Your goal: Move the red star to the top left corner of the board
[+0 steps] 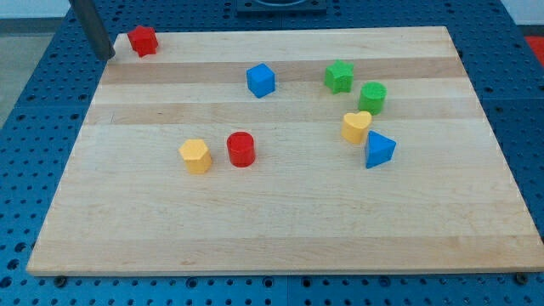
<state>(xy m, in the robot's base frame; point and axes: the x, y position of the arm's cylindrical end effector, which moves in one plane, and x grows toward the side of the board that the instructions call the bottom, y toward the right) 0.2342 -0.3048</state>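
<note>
Placement looks close to finished: the red star [143, 40] sits at the top left corner of the board [280, 246], right against the view's top edge of the wood. The rod's tip [108, 55] stands just to the view's left of the star and slightly lower, at the board's left edge or just off it; a narrow gap seems to separate the two, though the angle makes contact hard to rule out. The arm carries no fingers, only the straight dark rod, so nothing opens, closes or clamps.

Judging by this layout, the step in hand is the final settling of the star. Any further move calls for little: perhaps drawing the tip away without brushing the star out of its corner.

Well apart from it lie the blue cube [261, 80], green star [339, 76], green cylinder [372, 97], yellow heart [356, 127], blue triangular block [379, 150], red cylinder [241, 149] and yellow hexagonal block [195, 156].
</note>
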